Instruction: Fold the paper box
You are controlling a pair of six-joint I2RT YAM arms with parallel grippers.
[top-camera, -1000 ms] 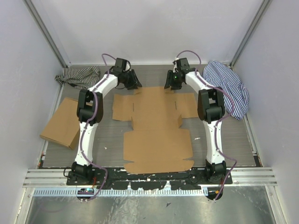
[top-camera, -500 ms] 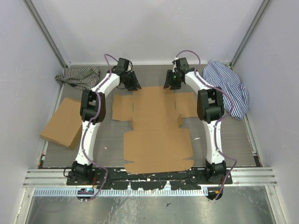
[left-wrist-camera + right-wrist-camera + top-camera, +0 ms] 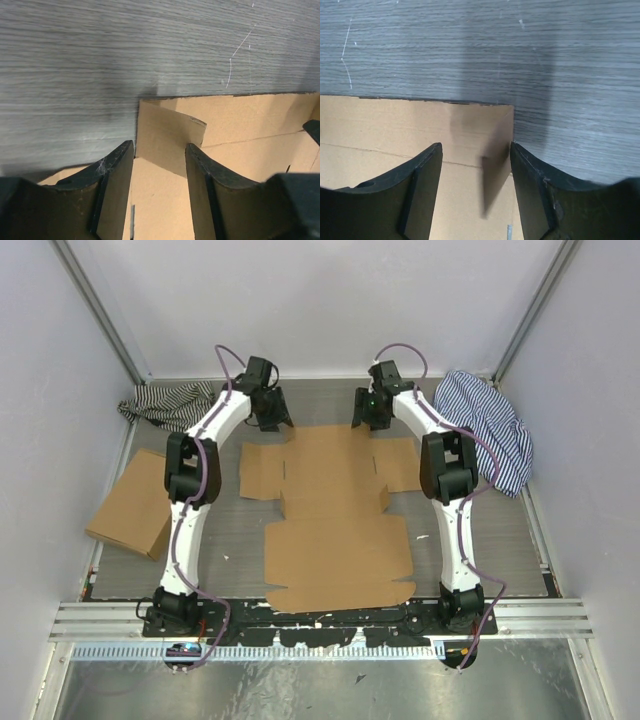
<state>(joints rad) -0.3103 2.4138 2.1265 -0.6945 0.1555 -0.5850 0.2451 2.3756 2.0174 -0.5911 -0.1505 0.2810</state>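
Left wrist: left fingers [image 3: 114,195] spread, raised paper box [image 3: 240,125] flap [image 3: 167,145] between, partly hidden; right fingers [image 3: 422,195] spread.

1 grey table [image 3: 230,530] carries 2 robot arms, the left arm [image 3: 188,510] and the right arm [image 3: 455,520]. They bear 2 grippers, the left gripper [image 3: 160,147] and the right gripper [image 3: 476,147], with 2 fingers [image 3: 112,195] apiece, 4 in all. Cardboard pieces number 2: 1 paper box [image 3: 335,510], a flat die-cut sheet, and 1 ready-made flat box [image 3: 130,502]. Striped cloths number 2: 1 dark-striped cloth [image 3: 170,402] and 1 blue-striped cloth [image 3: 490,425]. Purple cables [image 3: 228,365] number 2, 1 per arm.
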